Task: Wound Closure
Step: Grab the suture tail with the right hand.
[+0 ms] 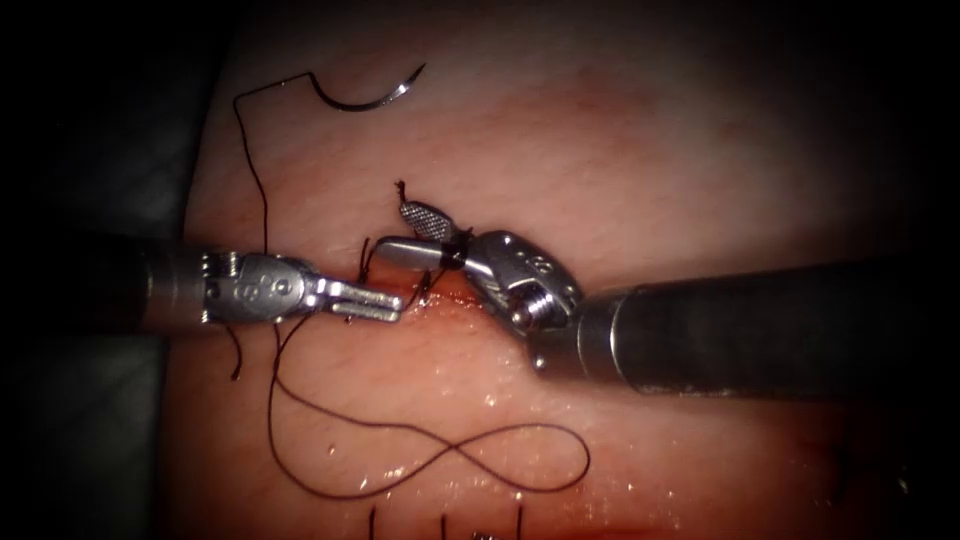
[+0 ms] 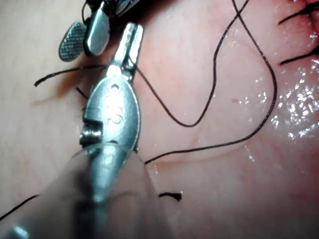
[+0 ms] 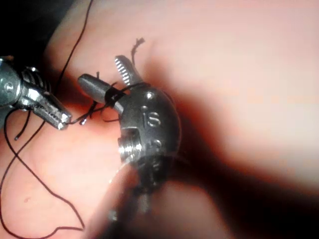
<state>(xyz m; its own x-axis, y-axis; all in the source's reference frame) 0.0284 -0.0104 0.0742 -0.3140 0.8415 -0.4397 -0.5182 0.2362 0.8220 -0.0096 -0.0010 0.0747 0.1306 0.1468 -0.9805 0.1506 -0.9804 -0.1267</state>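
Right now the job looks like knot making, as far as I can judge. The right tool (image 1: 393, 232) has its two jaws spread apart with nothing between them. A turn of the thread (image 1: 437, 452) is wound round the jaws close to their hinge. The left tool (image 1: 385, 303) has its jaws pinched together, and it seems to be gripping the thread just beside that turn.

The needle (image 1: 360, 107) is not held by any tool. It lies flat on top of the tissue (image 1: 650, 150), near the far left corner, well apart from both tools. It is not stuck in the tissue.

The thread is thin and dark. From the needle's tail it runs down past the left tool and lies in a loose figure of eight toward the near edge. A short thread end (image 1: 400, 187) sticks up just beyond the right tool's jaws. Both tools' tips sit over the cut (image 1: 455, 292), which looks red and wet.

I think the next move calls for care. The turn must stay on the jaws. The open jaws need something to grab, maybe that short end. Any pull should be slow, so the loose thread does not tangle.
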